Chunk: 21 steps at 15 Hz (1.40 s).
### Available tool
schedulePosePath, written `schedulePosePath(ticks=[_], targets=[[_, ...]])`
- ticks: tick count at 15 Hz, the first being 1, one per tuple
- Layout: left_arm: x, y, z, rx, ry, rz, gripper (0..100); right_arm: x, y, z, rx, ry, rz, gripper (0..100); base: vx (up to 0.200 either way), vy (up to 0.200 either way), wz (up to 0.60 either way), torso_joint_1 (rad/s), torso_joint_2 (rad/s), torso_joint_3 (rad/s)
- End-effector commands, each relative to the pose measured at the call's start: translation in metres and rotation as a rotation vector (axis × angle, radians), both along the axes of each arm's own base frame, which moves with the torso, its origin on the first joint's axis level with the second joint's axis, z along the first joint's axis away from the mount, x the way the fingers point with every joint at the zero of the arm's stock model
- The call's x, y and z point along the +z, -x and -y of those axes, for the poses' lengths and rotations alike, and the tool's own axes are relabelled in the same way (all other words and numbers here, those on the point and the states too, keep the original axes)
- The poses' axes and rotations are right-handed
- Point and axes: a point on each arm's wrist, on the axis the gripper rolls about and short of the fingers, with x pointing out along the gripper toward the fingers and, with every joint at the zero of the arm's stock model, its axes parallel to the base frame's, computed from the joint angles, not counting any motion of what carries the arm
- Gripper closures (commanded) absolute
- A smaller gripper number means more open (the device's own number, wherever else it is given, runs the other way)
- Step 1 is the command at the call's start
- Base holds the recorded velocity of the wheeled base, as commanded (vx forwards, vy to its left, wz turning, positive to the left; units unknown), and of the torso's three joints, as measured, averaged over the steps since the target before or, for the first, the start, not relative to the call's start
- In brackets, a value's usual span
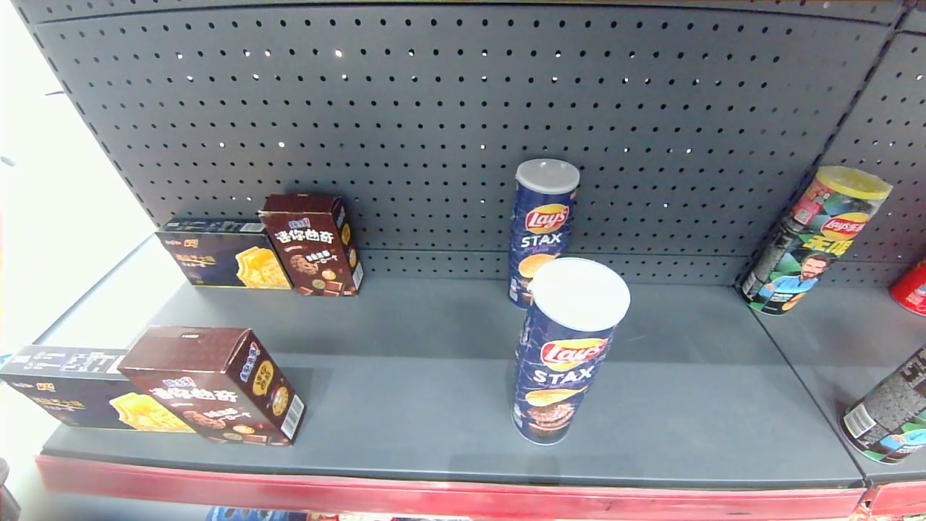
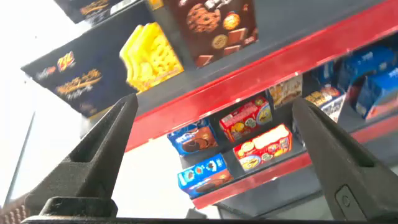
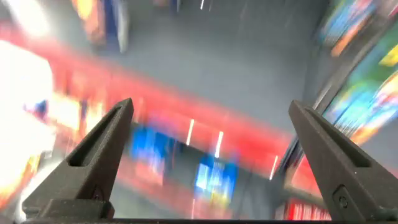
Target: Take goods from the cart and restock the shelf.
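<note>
Here the grey shelf [image 1: 405, 405] carries six goods. Two blue cans stand upright, right of the middle: the front can [image 1: 564, 354] nearer the red edge [image 1: 434, 496], the back can [image 1: 542, 231] at the pegboard wall [image 1: 434, 108]. On the left are two brown boxes, the front brown box [image 1: 217, 383] and the back brown box [image 1: 312, 244]. Each is just beside one of two dark boxes, the front dark box [image 1: 65, 387] and the back dark box [image 1: 217, 253]. Bare shelf lies between boxes and cans, and right of the cans. The left gripper [image 2: 214, 102] is spread wide and holds nothing. The right gripper [image 3: 211, 104] is spread also, and empty.
</note>
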Motion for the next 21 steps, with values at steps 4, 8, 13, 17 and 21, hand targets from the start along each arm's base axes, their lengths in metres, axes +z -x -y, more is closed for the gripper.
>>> schedulePosePath(ticks=[4, 8, 13, 17, 21], targets=[[-0.003, 0.005, -0.001, 0.082, 0.054, 0.028, 0, -0.001, -0.007, -0.001, -0.198, -0.039, -0.162, 0, 0.000, 0.000, 0.00, 0.000, 0.00, 0.000], [-0.003, 0.006, 0.001, 0.149, 0.053, 0.030, 0, -0.003, 0.006, 0.000, -0.428, -0.112, -0.019, 0, 0.000, 0.000, 0.00, 0.000, 0.00, 0.000], [-0.003, 0.007, 0.002, 0.170, 0.053, 0.031, 0, -0.002, -0.004, 0.000, -0.587, -0.075, -0.131, 0, 0.000, 0.000, 0.00, 0.000, 0.00, 0.000], [-0.003, 0.007, 0.002, 0.186, 0.056, 0.031, 0, -0.005, 0.012, 0.000, -0.657, -0.141, 0.070, 0, 0.000, 0.000, 0.00, 0.000, 0.00, 0.000], [-0.003, 0.007, 0.002, 0.186, 0.055, 0.029, 0, -0.010, 0.011, -0.006, -0.358, -0.117, 0.020, 0, 0.000, 0.000, 0.00, 0.000, 0.00, 0.000]])
